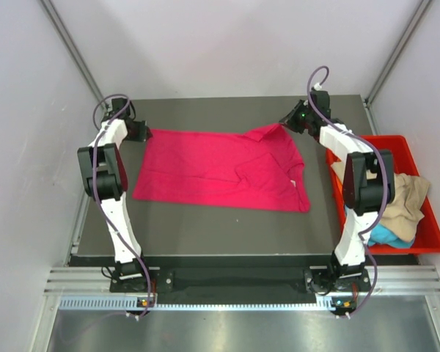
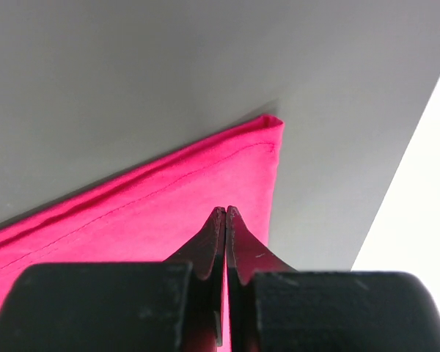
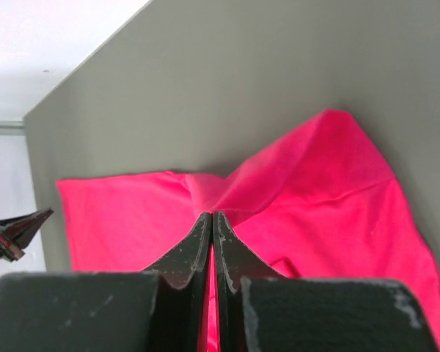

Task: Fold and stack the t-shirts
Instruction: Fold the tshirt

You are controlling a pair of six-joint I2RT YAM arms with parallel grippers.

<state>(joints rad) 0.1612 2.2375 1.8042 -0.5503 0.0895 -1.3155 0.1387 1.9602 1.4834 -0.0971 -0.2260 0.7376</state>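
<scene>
A pink shirt (image 1: 220, 169) lay spread across the far half of the dark table (image 1: 205, 231), with bare tabletop between its near hem and the front edge. The left gripper (image 1: 143, 132) clenched the shirt's far left corner, close to the table's left edge. The right gripper (image 1: 287, 121) pinched a raised peak of cloth at the far right. Only the wrist cameras showed pink cloth caught between closed fingers. Only the overhead view showed the red bin (image 1: 429, 224) beside the table's right edge, holding a tan shirt (image 1: 409, 196) and a turquoise shirt (image 1: 387, 236), partly behind the right arm.
</scene>
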